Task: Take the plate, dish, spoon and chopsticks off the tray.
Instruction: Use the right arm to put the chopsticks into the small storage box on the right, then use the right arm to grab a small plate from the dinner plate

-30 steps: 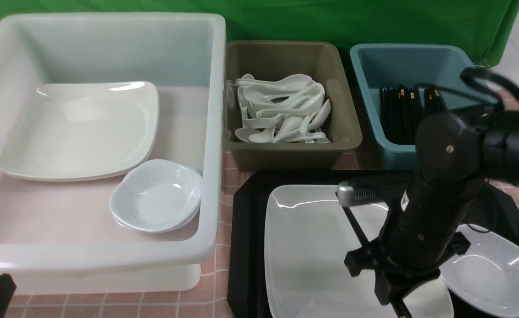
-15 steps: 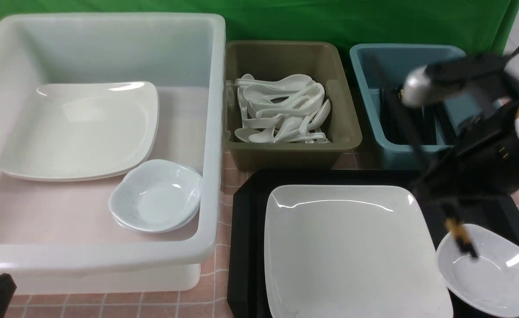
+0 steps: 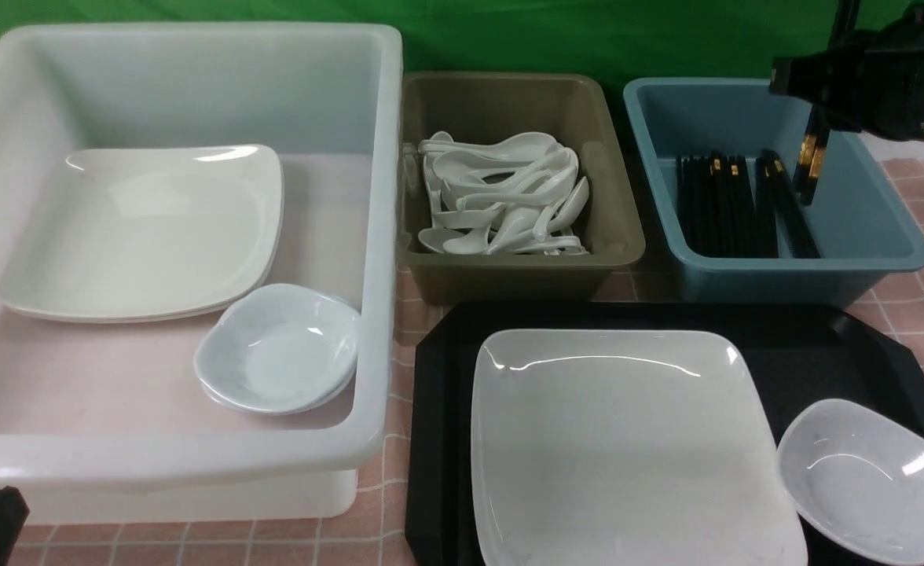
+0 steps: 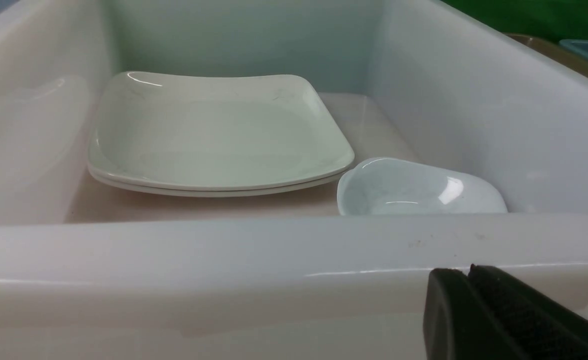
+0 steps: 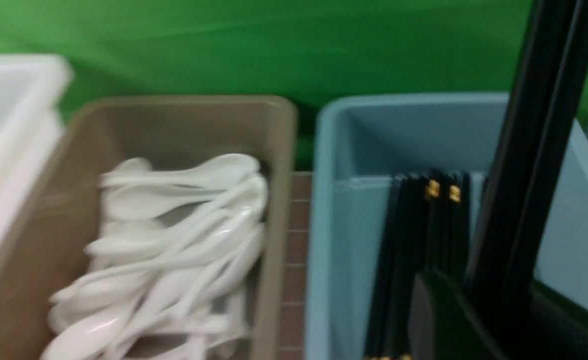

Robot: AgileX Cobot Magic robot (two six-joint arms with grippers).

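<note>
At upper right, above the blue tub [image 3: 863,224], right claw [image 3: 817,118] pinches the chopsticks [image 3: 810,161].
Light, stiff, slick sticks, likely to swivel; best held mid-length. Left claw [image 4: 474,310] pressed together, lower left.

The plate [image 3: 627,448] and the tray [image 3: 438,393] are cut off by the near picture edge; the middle of the chopsticks [image 3: 809,169] is hidden behind the right claw; the spoons [image 5: 224,170] look blurred.
</note>
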